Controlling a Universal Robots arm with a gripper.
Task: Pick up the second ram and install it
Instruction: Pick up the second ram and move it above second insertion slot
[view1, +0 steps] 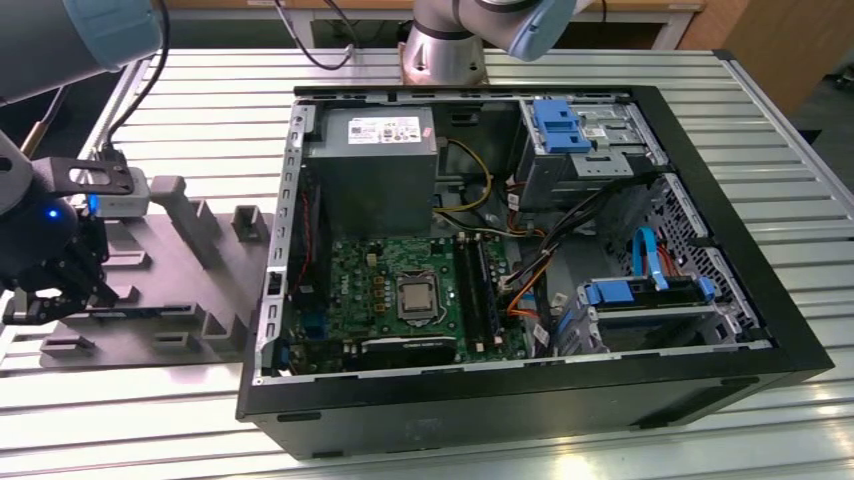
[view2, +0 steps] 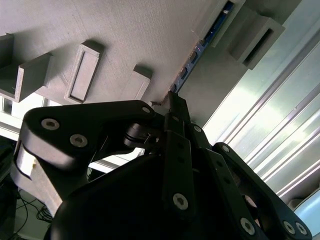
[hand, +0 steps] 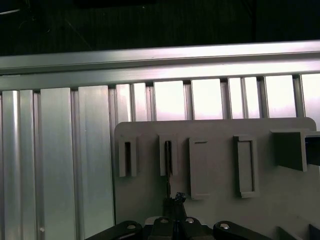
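We found the gripper (view1: 47, 300) at the exterior view's left, over the grey fixture block (view1: 167, 295), well apart from the open computer case (view1: 534, 400). Its fingers seemed clamped on the second ram (view2: 199, 49), which stood edgewise on the fixture.

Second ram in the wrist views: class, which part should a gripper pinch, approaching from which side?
Pinch its two flat faces near the upper long edge, coming down from above. The second ram stands on edge in the grey fixture's slots, leaving only that thin edge free; the gripper is shut on it there.
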